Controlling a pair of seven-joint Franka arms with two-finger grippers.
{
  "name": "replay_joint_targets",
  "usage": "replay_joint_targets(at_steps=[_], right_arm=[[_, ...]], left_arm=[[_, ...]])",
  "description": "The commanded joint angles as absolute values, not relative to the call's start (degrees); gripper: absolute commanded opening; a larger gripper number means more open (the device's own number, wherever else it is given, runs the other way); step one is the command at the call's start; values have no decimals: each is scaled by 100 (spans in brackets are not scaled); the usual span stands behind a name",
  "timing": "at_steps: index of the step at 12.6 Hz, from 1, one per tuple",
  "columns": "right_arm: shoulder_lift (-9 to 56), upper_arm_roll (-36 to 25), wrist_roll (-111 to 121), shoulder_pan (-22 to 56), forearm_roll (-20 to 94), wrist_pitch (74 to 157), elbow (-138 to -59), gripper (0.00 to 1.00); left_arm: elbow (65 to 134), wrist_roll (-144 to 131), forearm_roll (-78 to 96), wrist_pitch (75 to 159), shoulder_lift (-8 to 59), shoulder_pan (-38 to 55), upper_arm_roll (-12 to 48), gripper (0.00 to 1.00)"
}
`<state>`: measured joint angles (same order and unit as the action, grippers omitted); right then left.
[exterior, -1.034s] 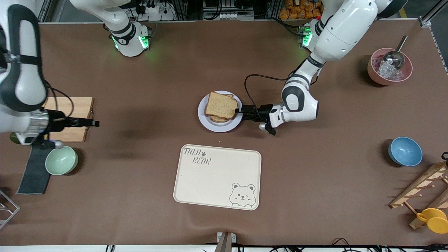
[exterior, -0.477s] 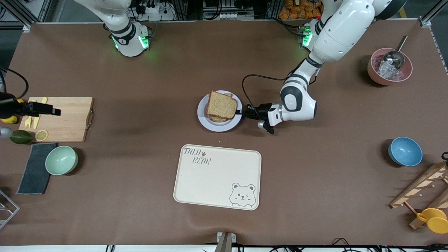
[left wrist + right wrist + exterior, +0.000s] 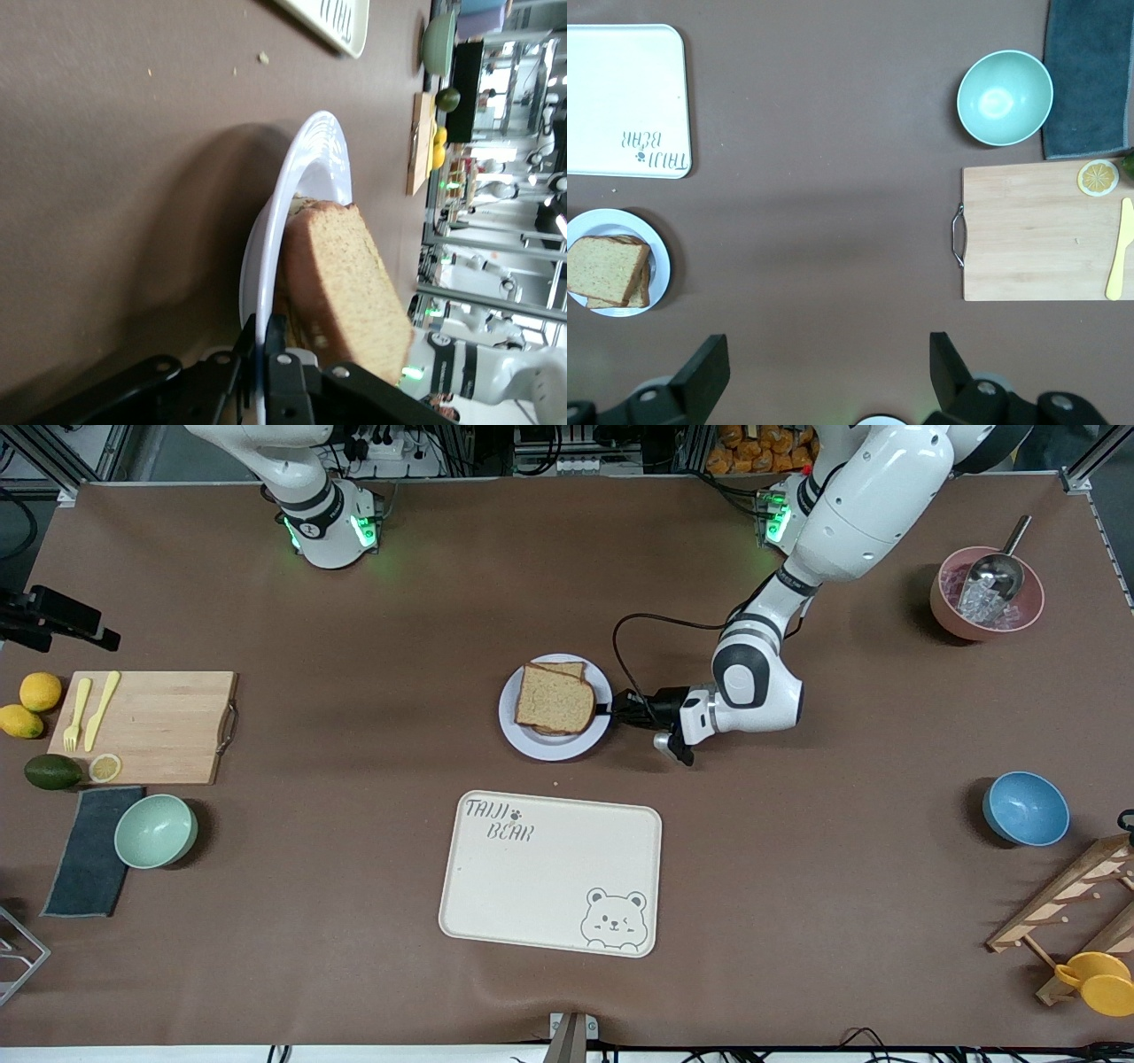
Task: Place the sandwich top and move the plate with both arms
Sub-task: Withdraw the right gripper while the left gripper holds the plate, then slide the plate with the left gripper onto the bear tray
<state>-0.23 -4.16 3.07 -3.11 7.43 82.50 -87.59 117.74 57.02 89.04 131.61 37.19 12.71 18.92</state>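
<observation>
Lavender-white plate (image 3: 513, 722) mid-table carries the bread slice (image 3: 555, 699) on the sandwich. Left gripper (image 3: 613, 709) pinches its rim; lift level. Right gripper (image 3: 824, 372), fingers spread, empty, hangs high above the table.

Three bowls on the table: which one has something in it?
The pink bowl at the left arm's end, farthest from the front camera: it holds ice and a metal scoop. The blue bowl and green bowl look empty.

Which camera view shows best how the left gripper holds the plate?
The left wrist view: the left gripper is shut on the plate rim, seen edge-on. The front view shows the contact only from above; the right wrist view shows the plate alone.
</observation>
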Motion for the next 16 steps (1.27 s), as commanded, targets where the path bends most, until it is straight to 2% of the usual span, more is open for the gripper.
replay_joint_targets(at_steps=[1, 8, 12, 16], right_arm=[[-150, -563, 229, -9, 519, 8516, -8939, 100], [-61, -536, 273, -18, 492, 8710, -8789, 100], [-105, -527, 263, 88, 54, 8684, -8789, 100], [-114, -536, 202, 105, 53, 8684, -8798, 100]], left_arm=[[11839, 5862, 9158, 12948, 3586, 854, 2038, 0], [11821, 6178, 9499, 12753, 3595, -333, 2926, 0], [11418, 6196, 10106, 12762, 3674, -316, 2918, 0], [10681, 6179, 10626, 12963, 4024, -220, 2874, 0]])
